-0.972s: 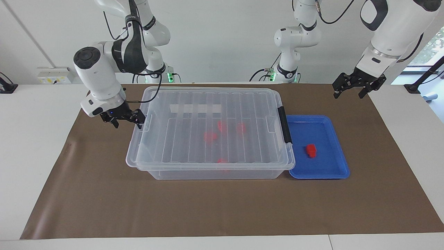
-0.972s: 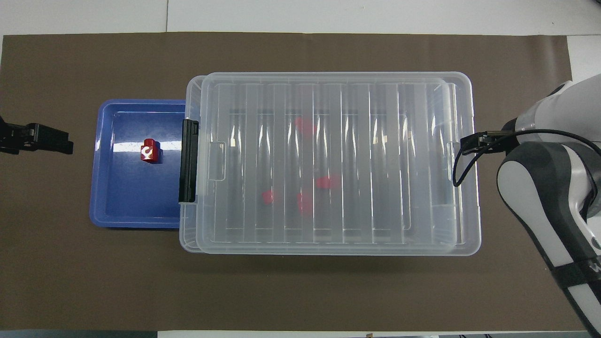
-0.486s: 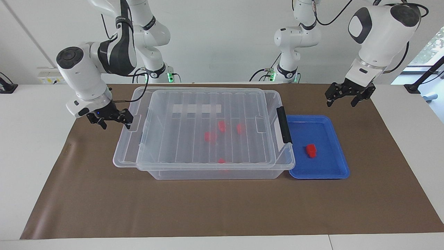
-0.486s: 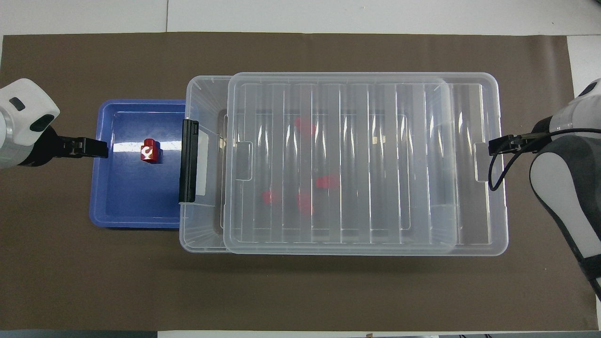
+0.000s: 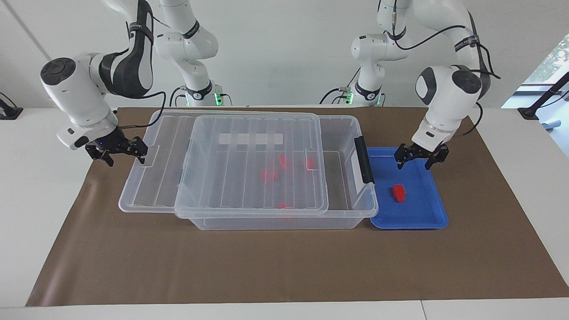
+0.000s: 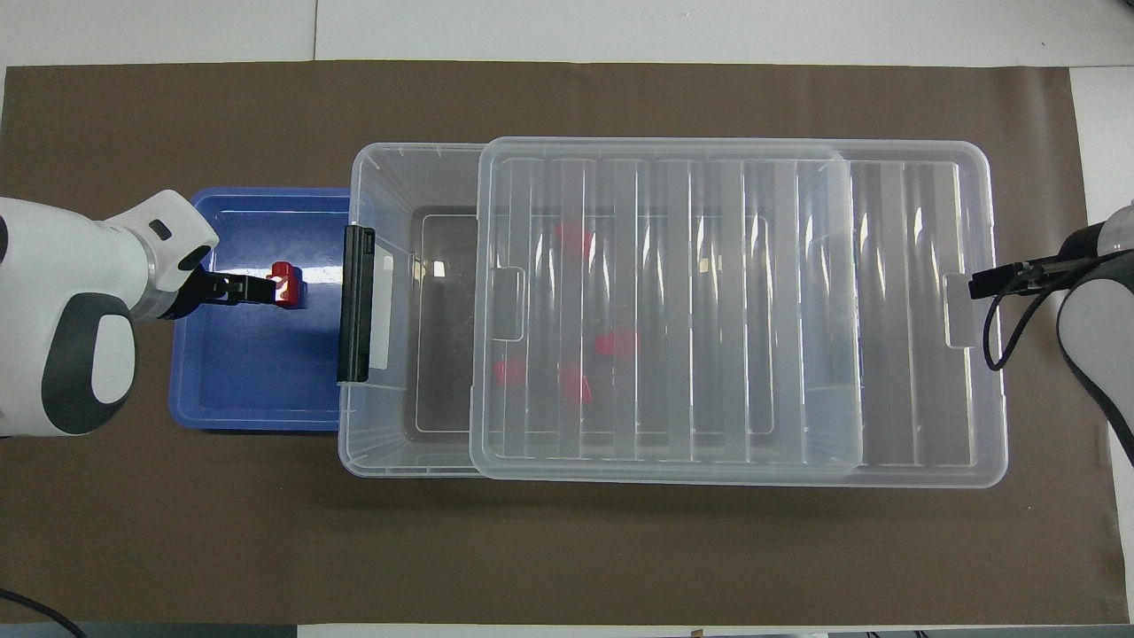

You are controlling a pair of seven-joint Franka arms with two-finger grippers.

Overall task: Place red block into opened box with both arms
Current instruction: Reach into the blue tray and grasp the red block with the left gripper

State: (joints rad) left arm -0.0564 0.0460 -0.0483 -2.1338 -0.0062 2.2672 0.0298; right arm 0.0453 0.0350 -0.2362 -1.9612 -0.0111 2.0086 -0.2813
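**Facing view then overhead: lid drawn aside, pick pending**

Facing view: the right pincer point(image 5: 119, 152) stands at the ribbed clear lid's point(image 5: 222, 164) end tab, jaws wide; a grip cannot be told. The left pincer point(image 5: 421, 156), open and empty, hangs over the shallow blue tray point(image 5: 429, 222) above the small red plastic block point(image 5: 398, 192).

Overhead view: the large clear storage box point(image 6: 390, 443) shows a gap beside its black handle. Judged next: lower onto the block, close, carry it to that gap.
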